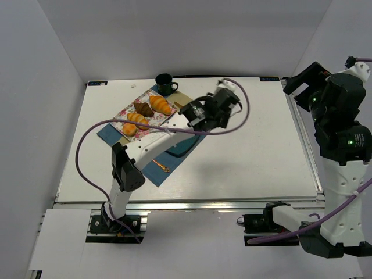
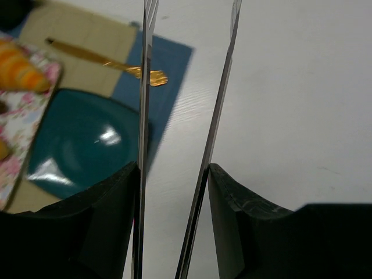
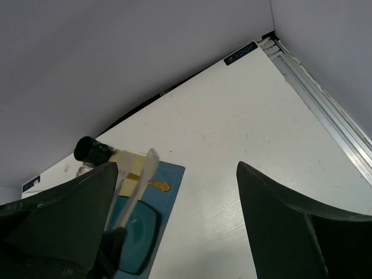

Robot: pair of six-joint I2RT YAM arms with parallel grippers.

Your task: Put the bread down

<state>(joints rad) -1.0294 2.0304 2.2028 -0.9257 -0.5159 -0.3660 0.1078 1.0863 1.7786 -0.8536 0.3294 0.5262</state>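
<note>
Robot lab test cell, plain grey walls (image 1: 192,35), white table (image 1: 261,145)

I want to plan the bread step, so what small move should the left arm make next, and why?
Probably swing the left gripper left toward the croissants on the floral tray. Its fingers stand apart with nothing between them, and the teal plate is bare, so no bread has been picked yet.

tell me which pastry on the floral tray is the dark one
The chocolate-brown pastry, mid-tray near its far edge, between the golden croissants; the others are orange-gold.
</note>
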